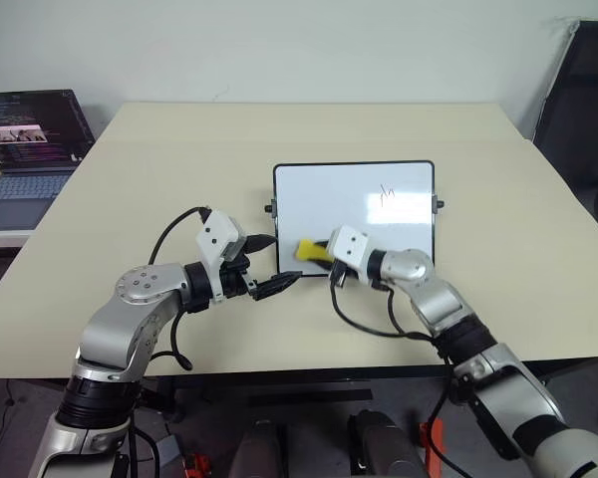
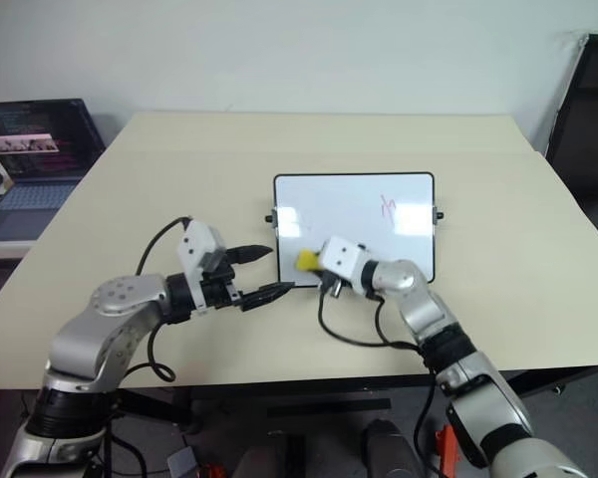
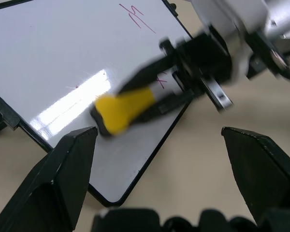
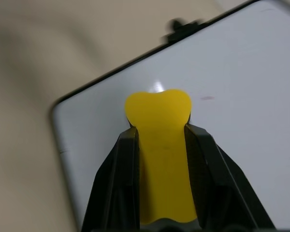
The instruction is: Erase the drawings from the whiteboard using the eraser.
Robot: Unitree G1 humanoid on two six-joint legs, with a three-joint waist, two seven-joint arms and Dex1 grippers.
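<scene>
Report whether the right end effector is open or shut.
Shut: the right end effector clamps the yellow eraser between both black fingers.

The whiteboard [image 1: 354, 204] has a glossy, smooth white face that reflects light, with a thin black frame that looks like plastic. The eraser [image 4: 160, 145] looks like smooth, matt yellow plastic. The table [image 1: 179, 169] has a matt, smooth beige top.

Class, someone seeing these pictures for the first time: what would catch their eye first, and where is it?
The bright yellow eraser, clamped in the right gripper over the whiteboard's near left part. Next, a red drawing on the board's far right. The left gripper hangs open beside the board's near left corner.
</scene>
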